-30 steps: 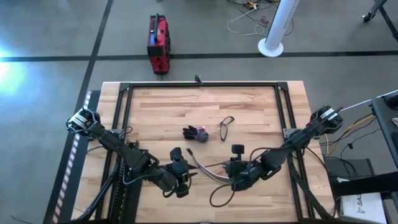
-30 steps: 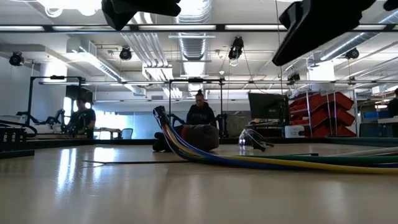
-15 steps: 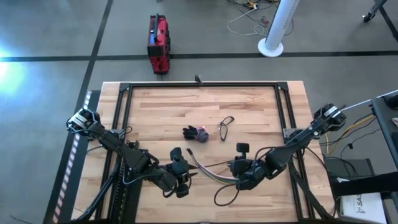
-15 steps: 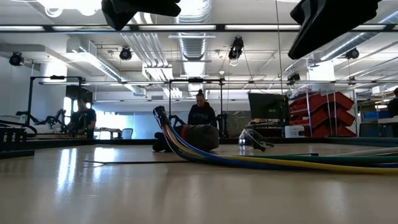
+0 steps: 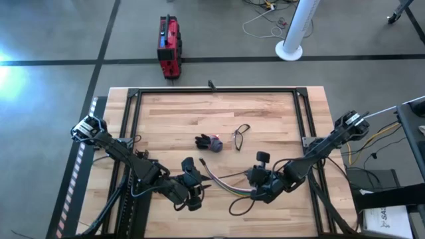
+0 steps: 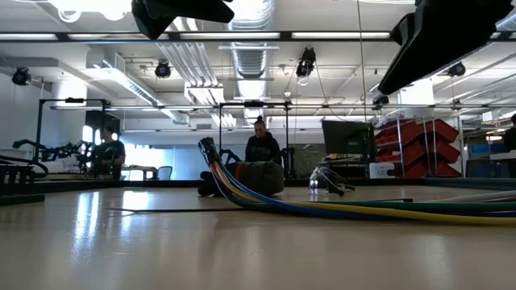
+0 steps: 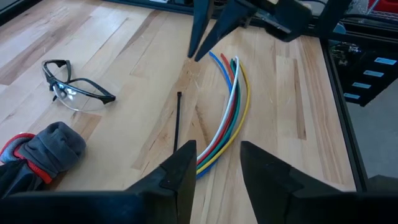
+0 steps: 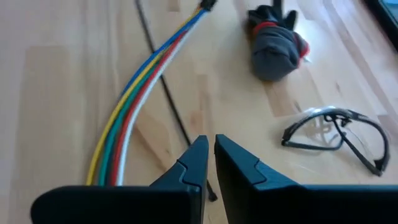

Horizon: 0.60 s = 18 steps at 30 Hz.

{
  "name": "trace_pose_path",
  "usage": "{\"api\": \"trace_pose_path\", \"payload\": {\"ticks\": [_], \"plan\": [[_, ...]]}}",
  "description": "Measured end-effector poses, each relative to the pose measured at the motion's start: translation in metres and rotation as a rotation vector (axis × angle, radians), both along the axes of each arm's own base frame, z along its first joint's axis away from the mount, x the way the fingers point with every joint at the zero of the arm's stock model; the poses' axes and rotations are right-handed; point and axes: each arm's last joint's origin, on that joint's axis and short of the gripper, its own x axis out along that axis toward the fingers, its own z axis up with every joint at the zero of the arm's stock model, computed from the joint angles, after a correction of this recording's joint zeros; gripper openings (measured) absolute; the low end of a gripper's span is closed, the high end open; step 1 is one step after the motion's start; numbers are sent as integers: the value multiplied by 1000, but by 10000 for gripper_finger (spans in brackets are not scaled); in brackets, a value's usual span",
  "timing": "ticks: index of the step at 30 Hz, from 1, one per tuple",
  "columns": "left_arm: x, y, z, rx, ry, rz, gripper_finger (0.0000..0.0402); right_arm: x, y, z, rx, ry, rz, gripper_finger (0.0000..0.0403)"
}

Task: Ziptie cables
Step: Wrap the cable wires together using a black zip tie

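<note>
Loose cables and strap on the wooden table

The fanned blue, red, white, green and yellow cables [image 7: 229, 118] lie beside the thin black ziptie [image 7: 178, 121], between the parted left gripper [image 7: 214, 171] and the nearly closed, empty right gripper [image 8: 210, 158].

Multicoloured cables [image 7: 229, 118] (blue, red, yellow), black ziptie [image 7: 178, 121]

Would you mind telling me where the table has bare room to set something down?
The far half of the table, between the black frame and the glove and safety glasses, is bare. It is crowded near the front, where the cables, ziptie, left gripper and right gripper sit.
</note>
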Motion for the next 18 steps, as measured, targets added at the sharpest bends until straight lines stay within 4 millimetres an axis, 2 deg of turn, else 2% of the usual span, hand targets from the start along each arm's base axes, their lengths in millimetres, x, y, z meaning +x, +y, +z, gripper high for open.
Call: {"api": "trace_pose_path", "payload": {"ticks": [6, 12, 18], "plan": [[0, 0, 1, -2, -6, -1, 116, 1, 1, -6, 47, -60, -4, 18], [9, 2, 11, -47, -123, 12, 121, 3, 3, -9, 78, -95, -1, 18], [10, -4, 10, -9, -100, -138, 115, 2, 10, -11, 108, -141, 65, 18]]}}
